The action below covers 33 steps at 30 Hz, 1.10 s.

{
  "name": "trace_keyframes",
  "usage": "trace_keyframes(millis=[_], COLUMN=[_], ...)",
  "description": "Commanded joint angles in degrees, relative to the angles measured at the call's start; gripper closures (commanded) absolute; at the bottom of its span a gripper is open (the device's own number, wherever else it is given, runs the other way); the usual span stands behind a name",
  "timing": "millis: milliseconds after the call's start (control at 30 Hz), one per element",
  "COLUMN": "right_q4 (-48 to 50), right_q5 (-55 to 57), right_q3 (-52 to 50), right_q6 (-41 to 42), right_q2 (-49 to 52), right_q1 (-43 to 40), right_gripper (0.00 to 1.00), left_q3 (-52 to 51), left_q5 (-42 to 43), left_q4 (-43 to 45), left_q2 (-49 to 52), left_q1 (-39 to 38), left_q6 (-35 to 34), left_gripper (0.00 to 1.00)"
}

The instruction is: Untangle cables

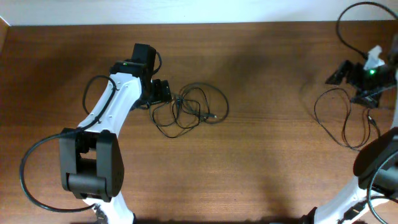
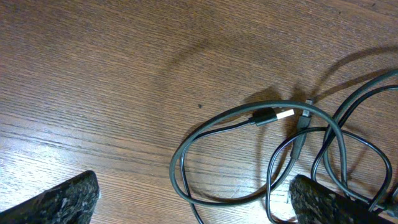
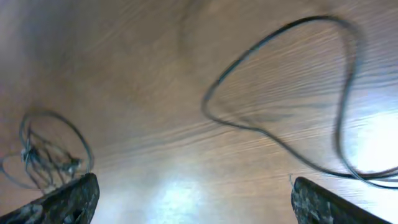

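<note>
So right now the main bunch of cables (image 1: 189,109) sits on the wooden table (image 1: 261,168), left of centre, a messy pile of thin black loops crossing over each other. The left gripper (image 1: 166,92) is parked right at the left edge of that pile, jaws spread wide and not clamped on anything. From the left wrist cam you can see a plug (image 2: 273,116) with a pale metal tip lying flat on the wood, with a big grey-black loop curving around below it. The right-hand finger (image 2: 323,202) in that view overlaps a couple of strands at the bottom edge, but I can't tell if it's actually pressing on them.

Over on the far right side there's a separate loose cable (image 1: 339,121) lying in a long open loop, well apart from the pile. The right gripper (image 3: 193,190) hangs above it, fingers wide apart, nothing between them. That wrist view is pretty blurry.
</note>
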Motion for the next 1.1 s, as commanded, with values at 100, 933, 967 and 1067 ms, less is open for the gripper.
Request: trace_keyframes(millis=[100,933,967,1067], right_q4=[-2.75,13.88,14.47,18.23], right_q5=[-0.85,-0.90,-0.90,-1.16], right_q3=[-0.02,-18.64,-19.82,-24.17], right_q6=[-0.94,-0.68,-0.68,0.35], right_q2=[0.22,0.31,0.31,0.31], right_q1=[10.82,40.72,40.72,40.72], right_gripper=[0.01,0.01,0.01,0.01], left_q3=[-0.48,-4.66,-4.35,-4.35], left_q5=[0.00,-0.46,-0.09,0.66], left_q4=[-0.02,6.49,7.15,7.17], left_q2=[0.48,5.62,5.51,5.53], left_q1=[0.15,0.20,0.20,0.20], left_q6=[-0.17,-0.15,-0.15,-0.13], left_gripper=[0.01,1.00,1.00,0.92])
